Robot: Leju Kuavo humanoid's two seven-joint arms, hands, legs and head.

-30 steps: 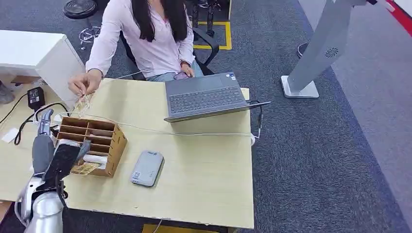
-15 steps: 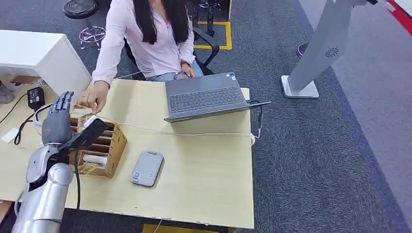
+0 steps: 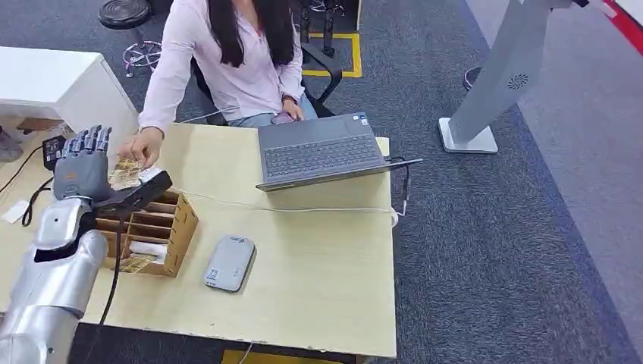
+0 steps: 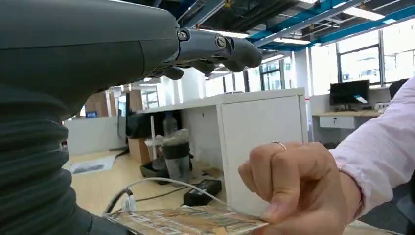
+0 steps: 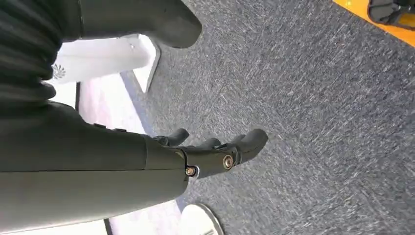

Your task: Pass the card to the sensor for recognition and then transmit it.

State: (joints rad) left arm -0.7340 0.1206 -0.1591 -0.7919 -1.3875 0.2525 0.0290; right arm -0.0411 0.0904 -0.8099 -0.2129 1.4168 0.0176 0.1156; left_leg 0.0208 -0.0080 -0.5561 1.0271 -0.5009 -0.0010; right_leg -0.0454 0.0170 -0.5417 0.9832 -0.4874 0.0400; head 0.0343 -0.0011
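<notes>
A person's hand (image 3: pixel 141 145) holds out a patterned card (image 3: pixel 124 174) at the table's far left. My left hand (image 3: pixel 85 171) is raised beside it, fingers straight up and apart, the thumb (image 3: pixel 142 190) stretched out under the card. In the left wrist view the card (image 4: pixel 191 221) lies flat, pinched by the person's fingers (image 4: pixel 293 186), with my fingers (image 4: pixel 215 49) well clear above it. The grey card sensor (image 3: pixel 230 262) lies flat on the table, nearer the front. My right hand (image 5: pixel 210 152) hangs over the carpet, fingers loosely extended, holding nothing.
A wooden slotted organizer (image 3: pixel 155 220) with more cards stands just below my left hand. An open laptop (image 3: pixel 318 148) sits at the table's far side in front of the seated person (image 3: pixel 227 61). A white cable (image 3: pixel 303 208) crosses the tabletop (image 3: pixel 318 265).
My left hand rose from in front of the organizer to above it, beside the person's hand. The person brought the card over my thumb.
</notes>
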